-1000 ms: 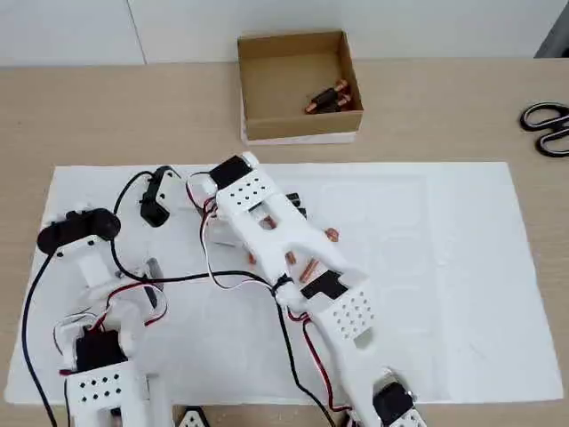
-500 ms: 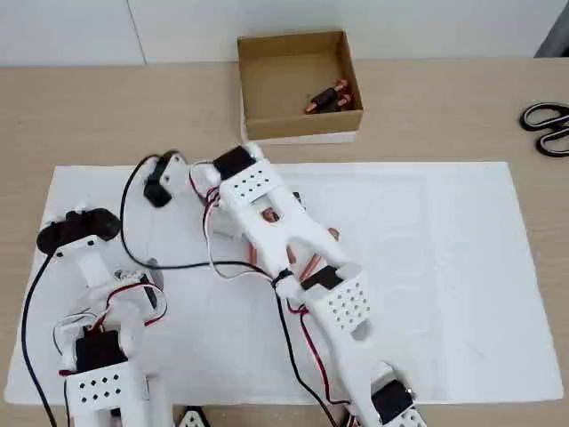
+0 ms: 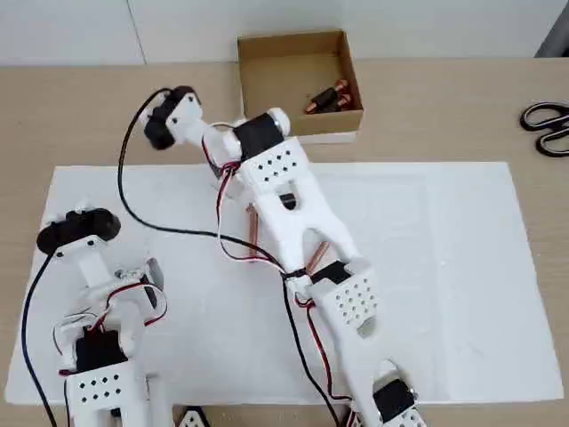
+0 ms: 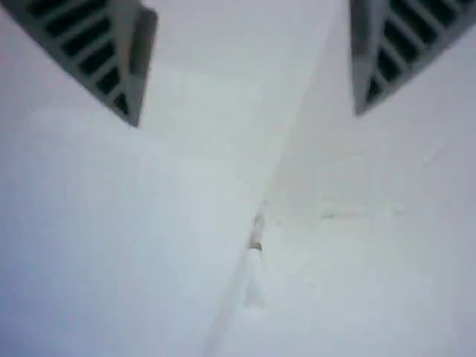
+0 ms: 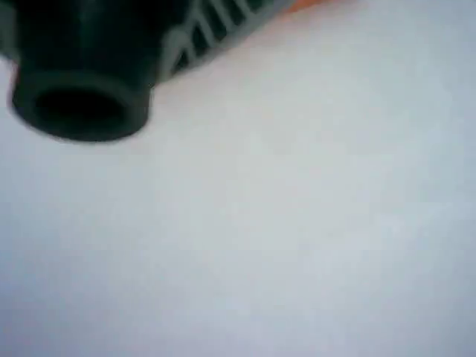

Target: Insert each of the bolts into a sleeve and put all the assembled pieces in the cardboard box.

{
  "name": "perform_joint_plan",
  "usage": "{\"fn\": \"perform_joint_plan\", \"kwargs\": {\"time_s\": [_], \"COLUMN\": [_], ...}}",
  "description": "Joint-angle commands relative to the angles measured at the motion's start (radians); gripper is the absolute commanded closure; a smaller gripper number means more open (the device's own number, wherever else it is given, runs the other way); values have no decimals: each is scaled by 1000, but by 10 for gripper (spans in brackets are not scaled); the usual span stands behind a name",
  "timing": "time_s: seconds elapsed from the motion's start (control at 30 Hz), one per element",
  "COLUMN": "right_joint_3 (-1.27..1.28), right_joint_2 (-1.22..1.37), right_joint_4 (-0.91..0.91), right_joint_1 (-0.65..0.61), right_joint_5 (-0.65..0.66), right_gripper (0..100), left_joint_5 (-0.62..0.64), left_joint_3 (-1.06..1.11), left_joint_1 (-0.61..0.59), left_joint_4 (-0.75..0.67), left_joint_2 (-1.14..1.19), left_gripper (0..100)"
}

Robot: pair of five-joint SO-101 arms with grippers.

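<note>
The black sleeve (image 5: 78, 89) hangs close over the white mat (image 5: 297, 223), its hollow end toward the camera, with my right gripper (image 5: 141, 63) shut on it and one grey ribbed finger (image 5: 212, 26) beside it. From above, the right arm (image 3: 284, 196) stretches across the mat (image 3: 444, 267) to just left of the cardboard box (image 3: 258, 89). The box holds assembled pieces (image 3: 327, 98). Copper bolts (image 3: 252, 233) lie partly under that arm. Low over bare mat, my left gripper (image 4: 245, 67) stands open, at the near left (image 3: 147, 271).
Scissors (image 3: 547, 127) lie on the wooden table at the far right. A black cable (image 3: 160, 227) crosses the mat between the two arms. The mat's right half is bare.
The right arm has swung away from the mat's middle toward the back, its wrist now beside the box's left side. Bolts it covered now show. The left arm has kept still.
</note>
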Motion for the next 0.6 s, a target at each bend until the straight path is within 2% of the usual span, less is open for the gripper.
{"fn": "perform_joint_plan", "kwargs": {"time_s": [0.0, 0.13, 0.23, 0.43, 0.57], "right_joint_3": [-138, -189, -124, 296, 634], "right_joint_2": [-22, -33, -114, -461, -642], "right_joint_4": [30, 50, 64, 61, 56], "right_joint_1": [77, 197, 262, 329, 360], "right_joint_5": [-117, -204, -221, -258, -262], "right_gripper": [996, 996, 996, 996, 996], "left_joint_5": [-3, -5, -6, -103, -110], "left_joint_3": [-4, -12, -15, -15, -15], "left_joint_1": [-3, -3, -5, -5, -5], "left_joint_4": [-20, -20, -20, -20, -20], "left_joint_2": [-15, -15, -15, -15, -15], "left_gripper": [823, 823, 823, 823, 823]}}
